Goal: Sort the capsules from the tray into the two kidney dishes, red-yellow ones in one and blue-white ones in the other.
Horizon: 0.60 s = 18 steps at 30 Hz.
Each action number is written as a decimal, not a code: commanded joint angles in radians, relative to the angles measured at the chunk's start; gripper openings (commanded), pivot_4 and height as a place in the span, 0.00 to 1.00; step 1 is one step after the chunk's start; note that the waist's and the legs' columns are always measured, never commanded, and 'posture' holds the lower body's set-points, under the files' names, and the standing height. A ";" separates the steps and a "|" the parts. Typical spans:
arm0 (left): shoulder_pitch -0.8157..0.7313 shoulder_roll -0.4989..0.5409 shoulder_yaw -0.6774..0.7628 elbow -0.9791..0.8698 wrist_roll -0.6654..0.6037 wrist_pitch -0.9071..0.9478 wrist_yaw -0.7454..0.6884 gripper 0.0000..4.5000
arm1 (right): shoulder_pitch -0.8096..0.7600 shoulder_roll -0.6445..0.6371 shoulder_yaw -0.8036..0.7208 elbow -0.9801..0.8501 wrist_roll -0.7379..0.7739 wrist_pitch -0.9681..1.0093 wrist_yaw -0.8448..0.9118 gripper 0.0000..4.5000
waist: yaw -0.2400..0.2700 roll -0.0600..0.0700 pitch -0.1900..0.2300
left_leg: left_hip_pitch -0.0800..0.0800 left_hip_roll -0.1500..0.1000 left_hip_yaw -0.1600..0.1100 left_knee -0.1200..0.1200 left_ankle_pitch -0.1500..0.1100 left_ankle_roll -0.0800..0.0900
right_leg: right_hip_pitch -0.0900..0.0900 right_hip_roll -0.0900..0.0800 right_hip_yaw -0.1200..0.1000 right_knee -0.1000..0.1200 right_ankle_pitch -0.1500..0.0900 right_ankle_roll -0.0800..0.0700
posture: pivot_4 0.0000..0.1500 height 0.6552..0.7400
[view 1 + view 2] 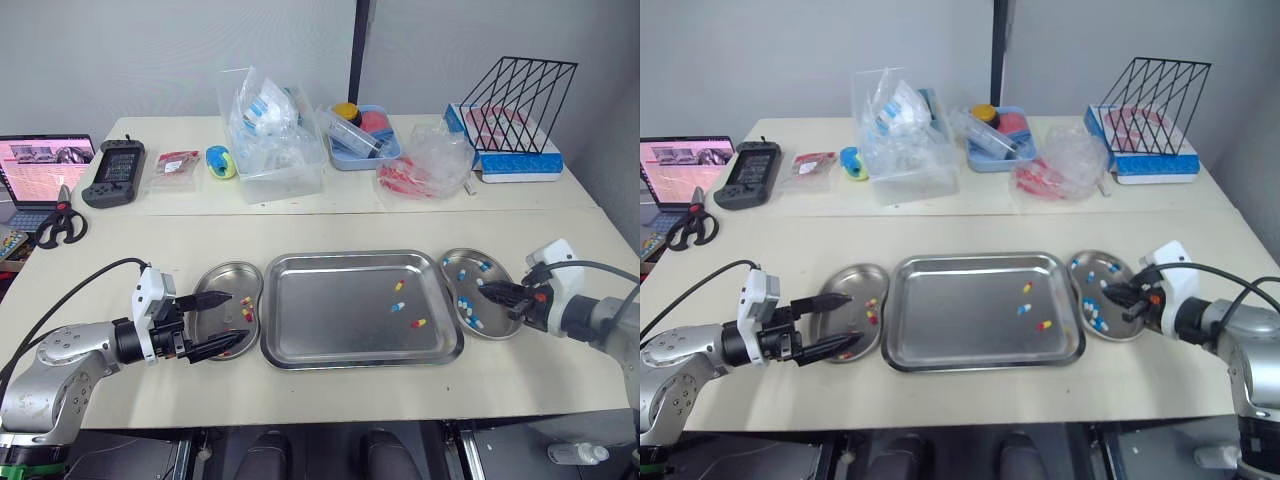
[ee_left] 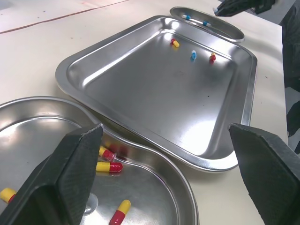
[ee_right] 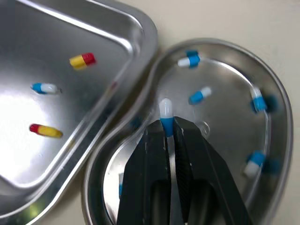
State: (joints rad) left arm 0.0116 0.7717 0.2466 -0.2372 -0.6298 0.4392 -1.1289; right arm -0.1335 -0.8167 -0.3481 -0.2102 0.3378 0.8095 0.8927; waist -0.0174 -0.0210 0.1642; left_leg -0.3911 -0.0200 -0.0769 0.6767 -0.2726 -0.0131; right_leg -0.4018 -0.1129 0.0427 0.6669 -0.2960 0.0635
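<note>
A blue-white capsule [image 3: 165, 112] is pinched by its blue end between the tips of the right gripper [image 1: 494, 292], above the right-hand steel kidney dish [image 1: 497, 328].

The left gripper [image 1: 235, 318] is spread wide with nothing held, its black fingers over the left-hand steel kidney dish [image 1: 214, 270] at the lower left of the head view; contact with the dish cannot be judged. In the left wrist view that dish is cut off at the lower edge and partly covered by a finger; four red-yellow capsules [image 2: 108, 167] are seen in it. The right-hand dish is partly hidden behind the right fingers, with several loose blue-white capsules [image 3: 197, 96] scattered inside. In the rectangular steel tray [image 1: 330, 310] at centre, just beside both dishes, two stray red-yellow capsules [image 1: 398, 285] and one stray blue-white capsule [image 1: 397, 307] are found in its right half.
</note>
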 commanded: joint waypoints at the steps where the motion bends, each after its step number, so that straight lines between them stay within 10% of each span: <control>1: -0.012 0.005 0.003 -0.009 -0.005 -0.016 -0.010 1.00 | 0.018 -0.023 -0.012 -0.021 0.010 -0.018 -0.014 0.02 | 0.000 0.000 0.000 | 0.000 0.000 0.000 0.000 0.000 0.000 | 0.000 0.000 0.000 0.000 0.000 0.000 | 1.00 0.85; 5: -0.015 0.007 0.004 -0.007 -0.005 -0.016 -0.010 1.00 | 0.030 -0.024 -0.003 -0.007 0.011 -0.029 -0.022 0.02 | 0.000 0.000 0.000 | 0.000 0.000 0.000 0.000 0.000 0.000 | 0.000 0.000 0.000 0.000 0.000 0.000 | 1.00 0.85; 18: -0.008 0.012 0.027 -0.011 -0.013 -0.013 -0.001 1.00 | 0.030 -0.042 -0.073 -0.010 0.045 -0.050 -0.040 1.00 | 0.002 0.000 0.000 | 0.000 0.000 0.000 0.001 0.000 0.000 | 0.001 0.000 0.000 0.000 0.000 0.000 | 1.00 0.85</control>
State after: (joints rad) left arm 0.0066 0.7720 0.2418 -0.2274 -0.6299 0.4392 -1.1288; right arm -0.1007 -0.8398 -0.3674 -0.1869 0.3615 0.7848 0.8538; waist -0.0155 -0.0211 0.1642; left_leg -0.3911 -0.0200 -0.0769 0.6773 -0.2726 -0.0131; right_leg -0.4011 -0.1129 0.0425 0.6667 -0.2960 0.0635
